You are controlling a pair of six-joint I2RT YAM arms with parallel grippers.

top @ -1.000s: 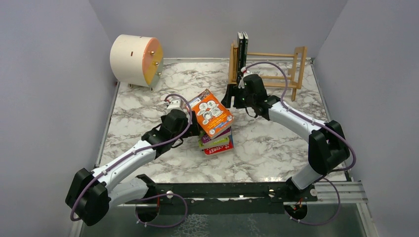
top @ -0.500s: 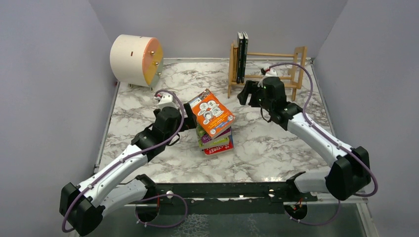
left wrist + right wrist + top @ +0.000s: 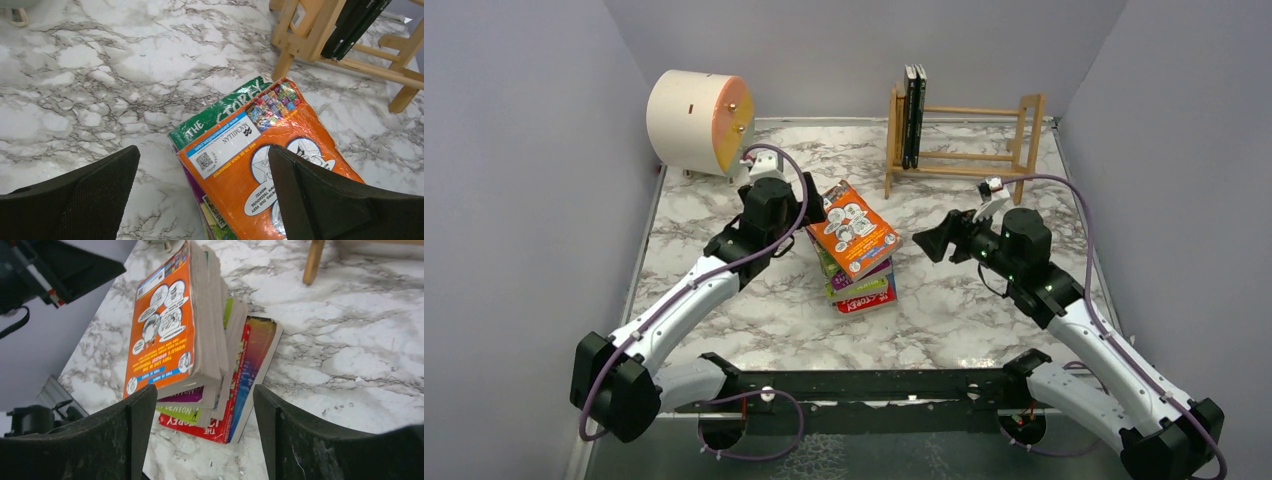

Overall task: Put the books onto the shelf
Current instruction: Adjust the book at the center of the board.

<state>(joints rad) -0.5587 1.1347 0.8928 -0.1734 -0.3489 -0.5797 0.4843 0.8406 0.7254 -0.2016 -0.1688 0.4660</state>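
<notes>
Two dark books [image 3: 913, 115] stand in the slatted wooden shelf [image 3: 984, 158], one o'clock from a skewed stack [image 3: 856, 255] of about five glossy paperbacks. Flanking it, left gripper [image 3: 202, 152] and right gripper [image 3: 205, 390] both gape empty.

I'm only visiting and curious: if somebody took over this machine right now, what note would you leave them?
Left tool: open, empty, poised at the far-left corner of the pile of books.
Right tool: open, empty, facing the pile from its right side.
Done: two dark books stand upright at the left end of the shelf.
Left: the pile on the table, with the orange book on top and green, purple and red ones below, has yet to be shelved.
</notes>
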